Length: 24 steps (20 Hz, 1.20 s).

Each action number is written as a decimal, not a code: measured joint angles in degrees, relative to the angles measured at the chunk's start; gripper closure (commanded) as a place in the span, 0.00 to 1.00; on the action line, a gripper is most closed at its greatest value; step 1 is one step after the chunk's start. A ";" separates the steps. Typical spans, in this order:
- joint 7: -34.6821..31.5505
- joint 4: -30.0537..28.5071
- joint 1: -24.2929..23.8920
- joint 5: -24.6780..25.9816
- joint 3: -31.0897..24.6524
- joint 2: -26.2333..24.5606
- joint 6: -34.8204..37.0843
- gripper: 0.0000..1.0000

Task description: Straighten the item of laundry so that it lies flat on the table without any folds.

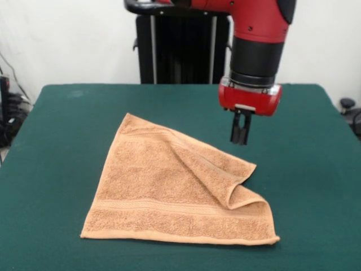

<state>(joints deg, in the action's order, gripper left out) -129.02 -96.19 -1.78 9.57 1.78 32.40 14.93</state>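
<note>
An orange-tan terry towel point(169, 189) lies on the dark green table point(67, 124), spread toward the near left. Its right side is folded over, a flap running from the upper left corner to a point at mid right, with a raised curl near the lower right corner. Woven band stripes show along the near edge and along the folded flap. My gripper point(240, 135) hangs from the red and black arm above the table, behind and to the right of the folded corner, not touching the towel. Its black fingers point(239, 129) sit close together with nothing between them.
The black pedestal point(180, 48) stands behind the table's far edge. Cables and dark equipment point(8, 110) sit off the left edge, and a dark object point(348, 107) lies past the right edge.
</note>
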 measured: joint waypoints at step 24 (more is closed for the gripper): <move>0.00 6.19 -2.24 -1.01 2.72 -10.33 -3.27 1.00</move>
<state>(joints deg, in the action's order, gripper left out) -129.02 -90.01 -4.02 8.55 4.50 22.06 11.66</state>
